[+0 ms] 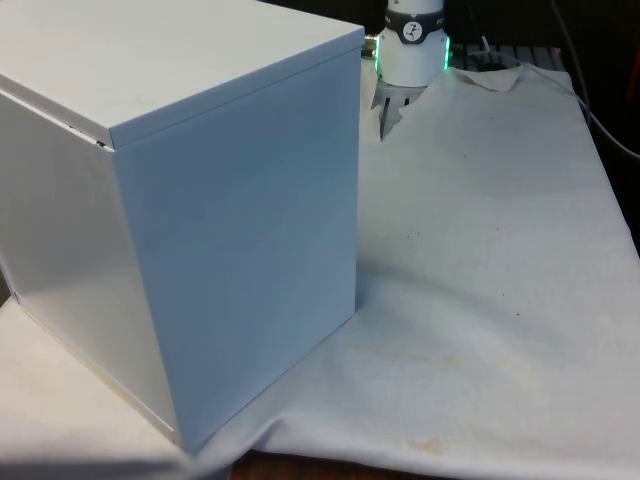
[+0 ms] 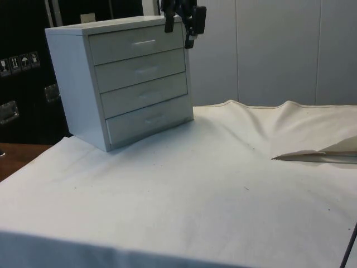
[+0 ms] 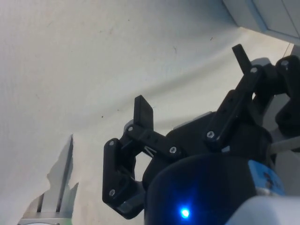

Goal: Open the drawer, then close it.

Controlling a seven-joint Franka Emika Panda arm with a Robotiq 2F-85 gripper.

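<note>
I see a boxy, smooth white chest (image 2: 122,78), four flat drawers shut; my end effector (image 3: 192,79) hangs spread above the wrinkled cloth-covered surface (image 2: 223,184).

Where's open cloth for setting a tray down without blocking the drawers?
The white cloth lies bare from the chest of drawers across to the raised fold at its edge. It is crowded only at the chest's top corner, where the tool hangs by the top drawer, fingers apart.
</note>
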